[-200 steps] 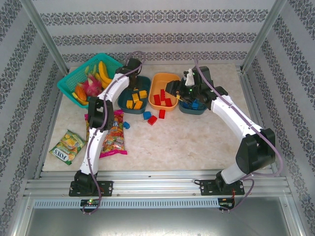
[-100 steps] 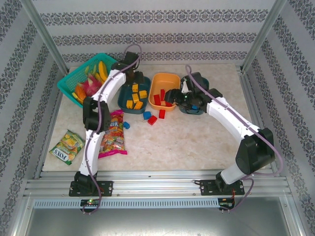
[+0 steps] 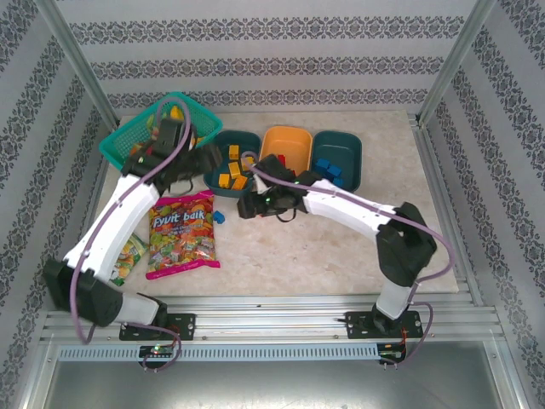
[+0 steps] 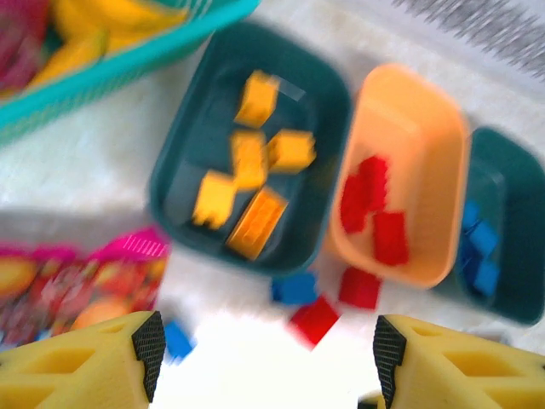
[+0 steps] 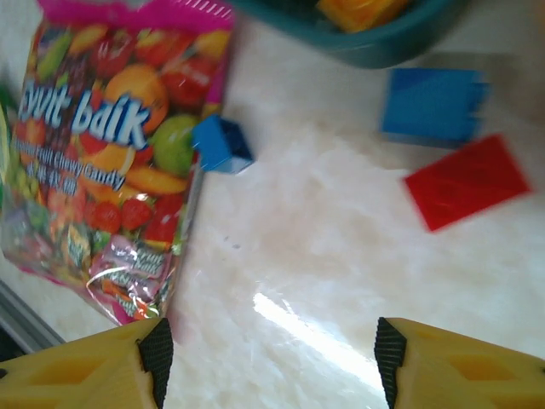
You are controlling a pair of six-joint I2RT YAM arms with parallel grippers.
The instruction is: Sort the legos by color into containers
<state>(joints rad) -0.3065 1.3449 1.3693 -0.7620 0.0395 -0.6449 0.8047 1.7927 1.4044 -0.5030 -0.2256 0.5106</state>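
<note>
Right gripper [image 5: 272, 362]: spread wide, empty, above table [image 5: 341, 281]. Left gripper [image 4: 268, 354]: likewise wide, empty. Loose on table: blue brick [image 5: 434, 104] just beside red brick [image 5: 466, 181]; small blue brick [image 5: 221, 143] at candy bag [image 5: 111, 170] edge; second red brick [image 4: 359, 287] near orange tray [image 4: 409, 119]. Sorted: yellow bricks [image 4: 249, 160] in left teal tray [image 4: 196, 128], red bricks [image 4: 390, 237] in orange tray, blue bricks [image 4: 484, 239] in right teal tray [image 4: 511, 196]. Mesh basket [image 3: 119, 141] at far left, beyond left teal tray.
</note>
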